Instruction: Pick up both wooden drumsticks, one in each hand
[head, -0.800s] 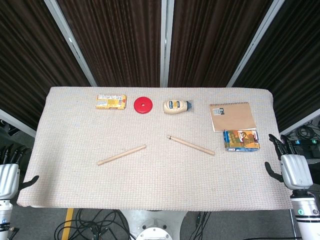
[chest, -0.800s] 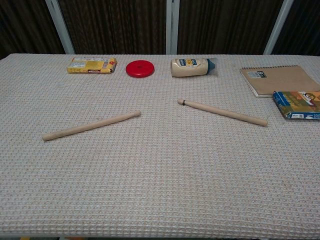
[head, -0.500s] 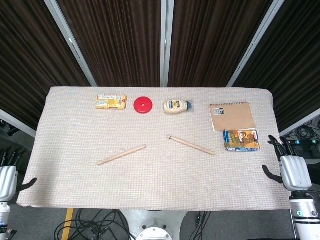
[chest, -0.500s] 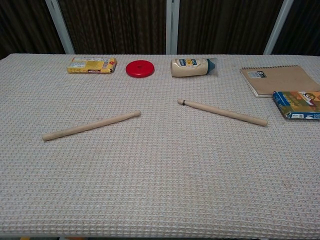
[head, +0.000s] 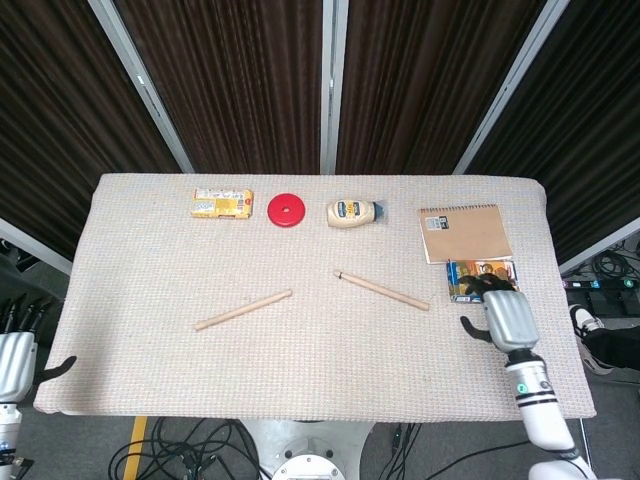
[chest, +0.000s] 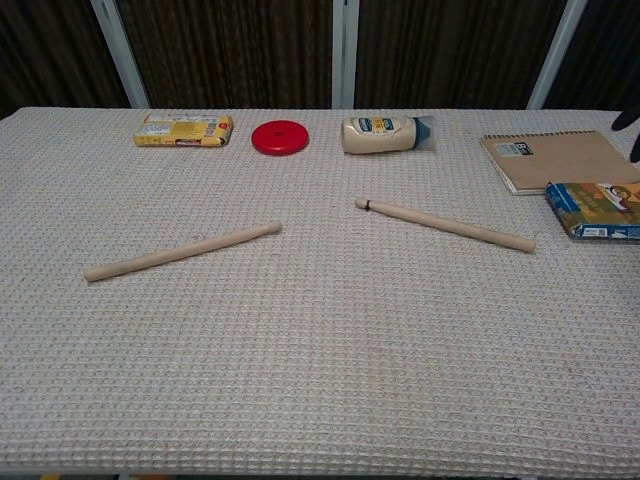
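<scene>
Both sticks: neither is lifted; I judge I'm only at the approach stage, with no grasp begun.
Landmark: I'll place everything against the red disc (head: 286, 209) at the far side of the table (head: 140, 370).
Left drumstick: the left drumstick (head: 243, 310) lies flat, nearer me than the disc and a little left of it, tip angled up toward the middle.
Right drumstick: the right drumstick (head: 382, 290) lies flat, nearer me and right of the disc, tip pointing back toward it.
Right hand: my right hand (head: 507, 315) hovers far right of the disc, over the near corner of a colourful box (head: 470, 275), fingers apart and holding nothing; it sits just beyond the butt end of the right drumstick, not touching it.
Left hand: my left hand (head: 17, 362) hangs off the table's near-left corner, well apart from the disc and its stick; fingers spread, empty.
Next move: I'd bring the right hand inward and down over the stick's shaft, then bring the left hand onto the table toward its own stick.
</scene>
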